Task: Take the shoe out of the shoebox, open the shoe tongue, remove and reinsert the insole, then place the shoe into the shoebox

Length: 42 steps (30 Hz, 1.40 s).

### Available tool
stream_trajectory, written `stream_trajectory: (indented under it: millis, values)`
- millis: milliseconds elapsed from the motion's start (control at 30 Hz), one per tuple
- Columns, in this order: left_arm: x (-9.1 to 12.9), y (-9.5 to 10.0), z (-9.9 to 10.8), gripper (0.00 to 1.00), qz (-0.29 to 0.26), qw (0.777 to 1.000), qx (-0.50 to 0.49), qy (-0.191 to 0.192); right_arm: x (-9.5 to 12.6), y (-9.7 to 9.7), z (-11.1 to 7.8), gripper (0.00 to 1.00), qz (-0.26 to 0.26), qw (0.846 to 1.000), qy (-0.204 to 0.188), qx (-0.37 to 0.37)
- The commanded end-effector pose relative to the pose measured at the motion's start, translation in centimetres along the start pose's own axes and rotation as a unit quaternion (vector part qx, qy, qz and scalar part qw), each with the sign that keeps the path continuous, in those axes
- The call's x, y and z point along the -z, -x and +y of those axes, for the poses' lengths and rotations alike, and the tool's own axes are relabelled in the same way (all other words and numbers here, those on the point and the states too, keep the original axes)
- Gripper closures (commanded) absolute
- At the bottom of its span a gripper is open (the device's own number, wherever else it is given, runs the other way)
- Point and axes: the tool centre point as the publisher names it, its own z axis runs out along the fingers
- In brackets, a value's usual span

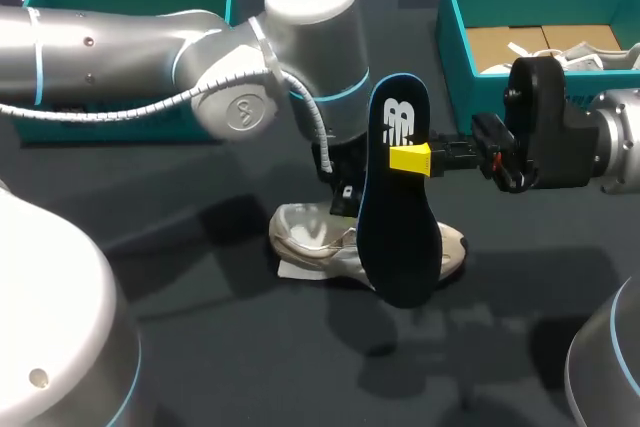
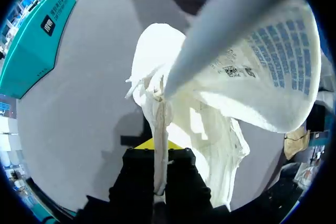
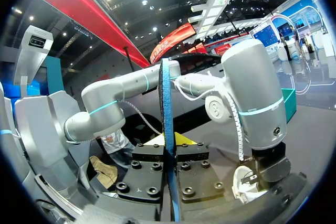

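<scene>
The right gripper (image 1: 410,159) is pinched on the insole (image 1: 400,217), both yellow tips clamping its upper part from either side. The insole stands on end, with its long axis running 12 to 6 o'clock and its broader end down. That end hangs just over the shoe (image 1: 310,237), which lies on the table (image 1: 200,327) at 7 o'clock from the right gripper, with its length running 9 to 3. The left gripper (image 2: 160,148) is closed on the tongue (image 2: 159,124) and holds it up from the shoe's opening. The shoebox (image 1: 455,22) sits well apart, at 1 o'clock. Putting the insole back likely falls to the right arm. It would have to tip the insole from upright to lie along the shoe while the left gripper keeps the mouth open.
</scene>
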Motion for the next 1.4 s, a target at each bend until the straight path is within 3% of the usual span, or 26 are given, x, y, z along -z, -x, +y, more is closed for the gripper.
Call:
stream_trajectory:
  millis: [33, 267, 333, 800, 900, 1133, 1400]
  values:
    - [1.8, -0.2, 0.7, 1.00, 0.016, 1.000, -0.017, -0.009, -0.1, -0.1, -0.1, 1.00, -0.002, 1.000, 0.001, 0.000]
    - [4.4, -1.2, 0.8, 1.00, 0.054, 0.993, -0.101, -0.012, -0.1, -0.1, -0.1, 1.00, -0.002, 1.000, 0.001, 0.000]
    - [4.8, -1.7, 1.0, 1.00, 0.017, 0.986, -0.163, -0.010, -0.1, -0.1, -0.1, 1.00, -0.002, 1.000, 0.001, 0.000]
    - [5.4, -1.5, 1.2, 1.00, 0.016, 0.984, -0.176, -0.016, -0.1, -0.1, -0.1, 1.00, -0.002, 1.000, 0.001, 0.000]
    - [6.7, -1.0, 1.7, 1.00, 0.036, 0.971, -0.232, -0.033, -0.1, -0.1, -0.1, 1.00, -0.002, 1.000, 0.001, 0.000]
    - [7.3, -1.1, 1.3, 1.00, 0.066, 0.931, -0.358, -0.005, -0.1, -0.1, -0.1, 1.00, -0.002, 1.000, 0.001, 0.000]
    - [6.4, -2.1, 0.2, 1.00, 0.055, 0.890, -0.452, 0.027, -0.1, -0.1, -0.1, 1.00, -0.002, 1.000, 0.001, 0.000]
